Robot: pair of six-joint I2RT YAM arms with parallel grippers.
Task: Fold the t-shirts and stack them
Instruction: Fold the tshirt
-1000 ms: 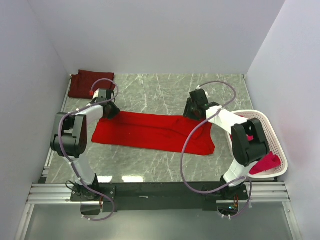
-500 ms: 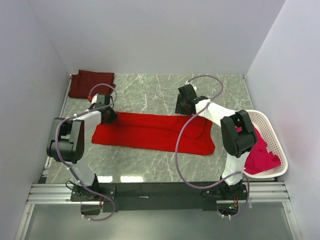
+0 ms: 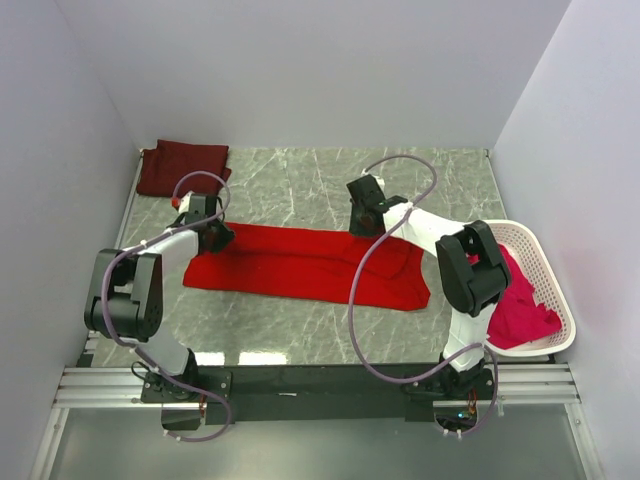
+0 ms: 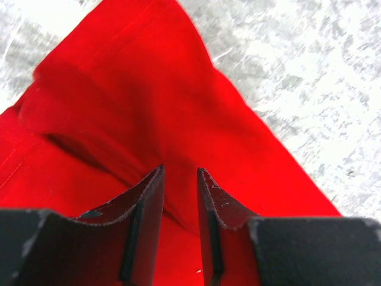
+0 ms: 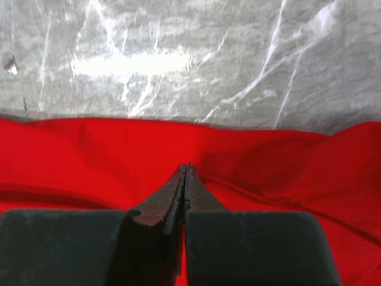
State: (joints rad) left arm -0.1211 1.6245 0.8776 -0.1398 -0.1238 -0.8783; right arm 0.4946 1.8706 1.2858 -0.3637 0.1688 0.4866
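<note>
both arms reach forward; left fingers (image 4: 180, 196) slightly parted, right fingers (image 5: 185, 185) pressed together.

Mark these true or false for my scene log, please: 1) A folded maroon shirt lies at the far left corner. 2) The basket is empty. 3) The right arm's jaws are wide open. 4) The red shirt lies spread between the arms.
1) True: the maroon shirt lies folded at the far left corner.
2) False: the basket holds pinkish-red cloth.
3) False: the right gripper has its jaws pressed together at the red shirt's far edge.
4) True: it lies flat on the table between both arms.
</note>
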